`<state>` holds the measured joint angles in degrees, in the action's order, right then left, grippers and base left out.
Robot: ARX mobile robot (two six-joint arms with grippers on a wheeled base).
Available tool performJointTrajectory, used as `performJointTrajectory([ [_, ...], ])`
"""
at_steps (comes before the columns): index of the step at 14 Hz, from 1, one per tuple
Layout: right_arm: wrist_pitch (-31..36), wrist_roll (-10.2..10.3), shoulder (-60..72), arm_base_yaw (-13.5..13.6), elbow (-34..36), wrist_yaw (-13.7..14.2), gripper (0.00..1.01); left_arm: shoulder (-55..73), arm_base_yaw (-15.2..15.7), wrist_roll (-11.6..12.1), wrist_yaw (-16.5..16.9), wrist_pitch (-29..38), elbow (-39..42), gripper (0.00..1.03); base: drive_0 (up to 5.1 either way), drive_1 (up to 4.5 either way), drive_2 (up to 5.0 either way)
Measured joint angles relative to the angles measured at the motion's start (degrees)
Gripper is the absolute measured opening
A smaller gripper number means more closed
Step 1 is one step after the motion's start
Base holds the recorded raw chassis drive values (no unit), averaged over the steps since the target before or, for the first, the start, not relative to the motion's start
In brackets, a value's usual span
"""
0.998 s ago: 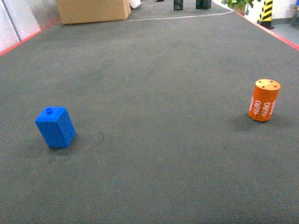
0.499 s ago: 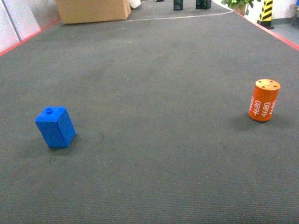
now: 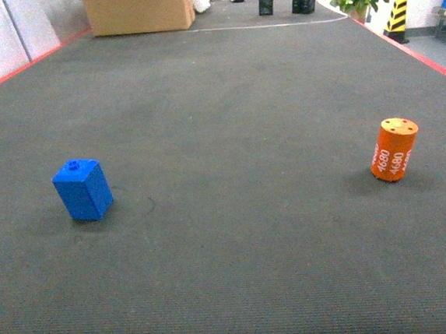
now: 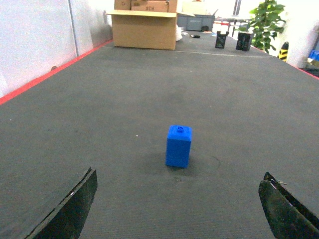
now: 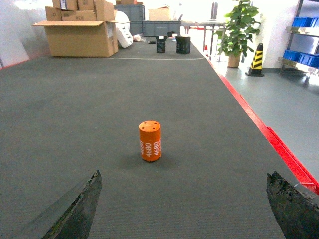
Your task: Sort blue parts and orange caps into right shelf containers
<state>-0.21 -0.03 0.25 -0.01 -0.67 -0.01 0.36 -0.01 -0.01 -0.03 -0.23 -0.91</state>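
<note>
Two pieces wait unsorted on the dark grey mat [image 3: 227,120]: a small bright-blue plastic block [image 3: 83,190] at nine o'clock, an orange "4680" cylinder cap [image 3: 394,149] at three. Both grippers [image 4: 179,209] [image 5: 184,209] hang spread, empty. Blue shelf crates [image 5: 305,22], seemingly, sit far off at two o'clock.

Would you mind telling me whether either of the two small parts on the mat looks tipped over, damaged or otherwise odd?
Nothing stands out. The blue part stands upright on the dark mat, knob on top, and the orange cap stands upright too, holes facing up. Neither shows visible damage, and both lie apart from the open grippers.
</note>
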Motion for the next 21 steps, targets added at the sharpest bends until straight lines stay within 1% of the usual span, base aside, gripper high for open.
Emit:
performJointTrajectory([
  [15, 0.0, 0.0, 0.0, 0.0, 0.0, 0.0, 0.98, 0.0, 0.0, 0.0, 0.0, 0.0, 0.0, 0.98, 0.0, 0.00, 0.0],
  [16, -6.2, -0.7, 1.6, 0.1, -1.7, -0.3, 0.98, 0.0, 0.0, 0.0, 0.0, 0.0, 0.0, 0.98, 0.0, 0.00, 0.0],
  [17, -9.2, -0.9, 7.0, 0.9, -3.4, 0.2, 0.98, 0.0, 0.0, 0.0, 0.0, 0.0, 0.0, 0.98, 0.0, 0.00, 0.0],
  [18, -6.2, -1.1, 13.7, 1.1, -3.9, 0.2, 0.98, 0.0, 0.0, 0.0, 0.0, 0.0, 0.0, 0.98, 0.0, 0.00, 0.0],
  [19, -1.5, -1.0, 20.0, 0.4, -5.0, -0.3, 0.98, 0.0, 0.0, 0.0, 0.0, 0.0, 0.0, 0.98, 0.0, 0.00, 0.0],
  [20, 4.8, -1.0, 27.6, -0.6, -7.0, -0.7, 0.98, 0.0, 0.0, 0.0, 0.0, 0.0, 0.0, 0.98, 0.0, 0.00, 0.0],
  [21, 11.3, -1.2, 35.2, -1.2, -8.8, -0.4, 0.98, 0.0, 0.0, 0.0, 0.0, 0.0, 0.0, 0.98, 0.0, 0.00, 0.0],
])
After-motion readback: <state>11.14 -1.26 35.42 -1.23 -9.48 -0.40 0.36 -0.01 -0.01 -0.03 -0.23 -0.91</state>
